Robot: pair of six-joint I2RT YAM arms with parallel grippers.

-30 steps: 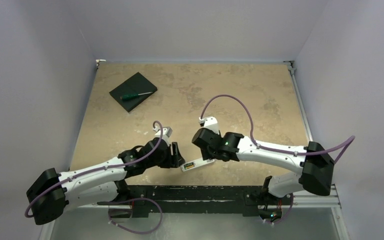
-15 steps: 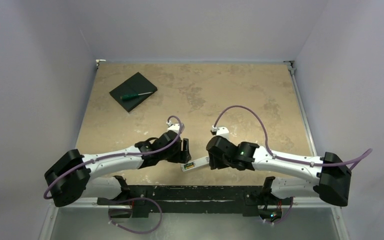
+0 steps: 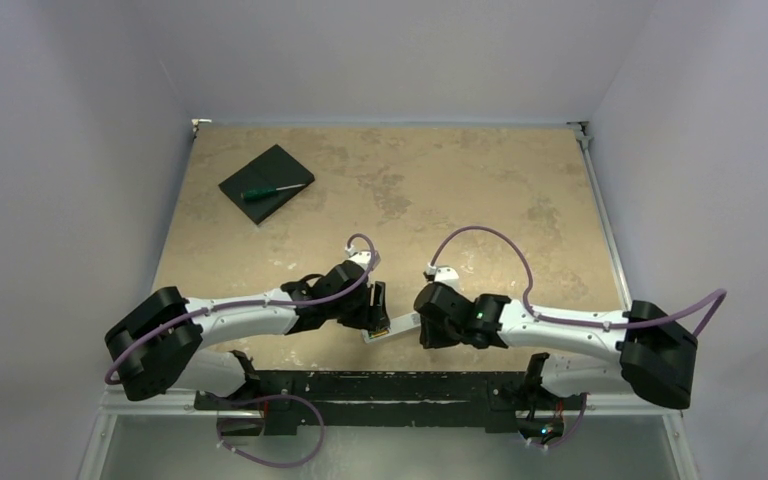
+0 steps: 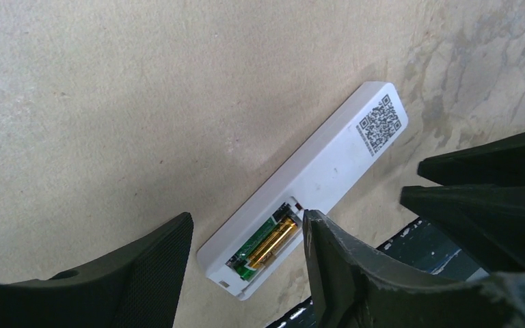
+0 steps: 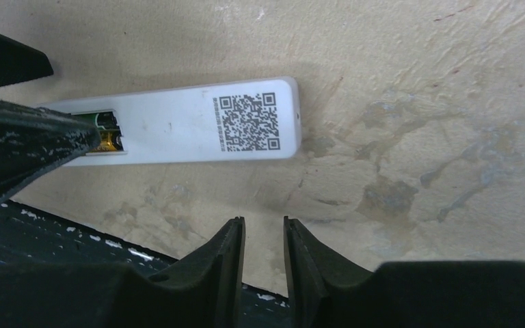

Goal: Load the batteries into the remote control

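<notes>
Top external: the remote (image 3: 400,325) lies on the table (image 3: 480,180) close to its near edge, between my left gripper (image 3: 380,312) and my right gripper (image 3: 421,322), both low over it. Far off at the back left, a screwdriver (image 3: 275,189) rests on a black pad (image 3: 260,175). Left wrist: the remote is back up, with its code label (image 4: 381,123) at the far end and its bay (image 4: 263,246) uncovered at the near end, which sits between my left fingers (image 4: 143,273). Those fingers are spread and grasp nothing; one tip is at the bay's edge, touching or just off, I cannot tell. A gold battery (image 4: 275,240) lies seated in the bay, and the green strip beside it may be the second one, though I cannot be sure. Right wrist: my right fingers (image 5: 222,256) hover beside the remote's label end, apart from it, almost pinched together with a narrow gap and nothing in it. A left finger covers most of the bay here, with green and gold showing past it. I judge loading nearly done: at least one battery is in and no loose one shows on the table. What is left is seating both flat and closing the bay, though no cover is in sight.
</notes>
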